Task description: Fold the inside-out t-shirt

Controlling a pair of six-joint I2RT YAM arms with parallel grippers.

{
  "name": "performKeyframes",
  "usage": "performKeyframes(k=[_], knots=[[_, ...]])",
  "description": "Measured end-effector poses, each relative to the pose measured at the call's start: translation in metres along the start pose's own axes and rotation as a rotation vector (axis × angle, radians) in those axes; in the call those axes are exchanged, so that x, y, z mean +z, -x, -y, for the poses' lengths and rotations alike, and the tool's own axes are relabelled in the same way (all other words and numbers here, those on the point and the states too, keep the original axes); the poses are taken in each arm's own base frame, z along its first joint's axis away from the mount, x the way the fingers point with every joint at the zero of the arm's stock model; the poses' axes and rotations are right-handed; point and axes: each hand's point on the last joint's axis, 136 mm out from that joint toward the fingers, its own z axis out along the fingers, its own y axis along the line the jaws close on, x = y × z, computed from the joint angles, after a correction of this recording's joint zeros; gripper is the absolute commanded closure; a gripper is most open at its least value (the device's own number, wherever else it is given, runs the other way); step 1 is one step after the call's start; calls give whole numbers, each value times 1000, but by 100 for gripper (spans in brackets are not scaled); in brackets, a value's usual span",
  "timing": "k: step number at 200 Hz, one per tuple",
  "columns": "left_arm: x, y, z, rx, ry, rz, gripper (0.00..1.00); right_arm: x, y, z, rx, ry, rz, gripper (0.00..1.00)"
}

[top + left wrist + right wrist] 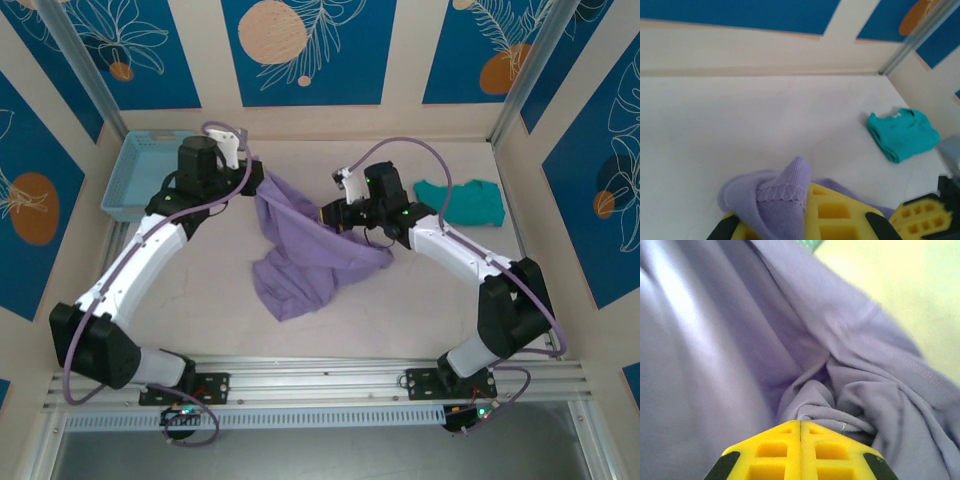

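Observation:
The inside-out t-shirt (305,255) is lavender and hangs in a crumpled sheet from the table's middle up toward the back left. My left gripper (262,178) holds its upper edge off the table. In the left wrist view a stitched hem of the t-shirt (775,195) is pinched between the yellow fingers (840,215), the left gripper (807,200) shut on it. My right gripper (325,215) meets the shirt's right side. In the right wrist view the right gripper (800,422) is shut, with the t-shirt's fabric (840,400) puckered at its tips.
A smaller teal-green garment (462,202) lies folded at the back right, also visible in the left wrist view (902,134). A light blue basket (140,175) sits at the back left by the wall. Metal frame posts stand at the back corners.

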Motion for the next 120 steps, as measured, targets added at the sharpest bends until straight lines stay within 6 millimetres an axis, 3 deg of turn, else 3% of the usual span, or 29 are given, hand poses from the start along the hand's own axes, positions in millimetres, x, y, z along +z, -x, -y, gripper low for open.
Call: performKeyframes(k=[27, 58, 90, 105, 120], knots=[[19, -24, -4, -25, -27, -74, 100, -9, 31, -17, -29, 57, 66, 100], [18, -29, -20, -33, 24, -75, 100, -31, 49, -16, -42, 52, 126, 100], [7, -58, -76, -129, 191, -71, 100, -77, 78, -11, -48, 34, 238, 100], [2, -88, -108, -191, 287, -91, 100, -93, 88, -15, -63, 40, 286, 100], [-2, -126, -136, -249, 379, -127, 100, -97, 87, -19, -71, 56, 300, 100]])
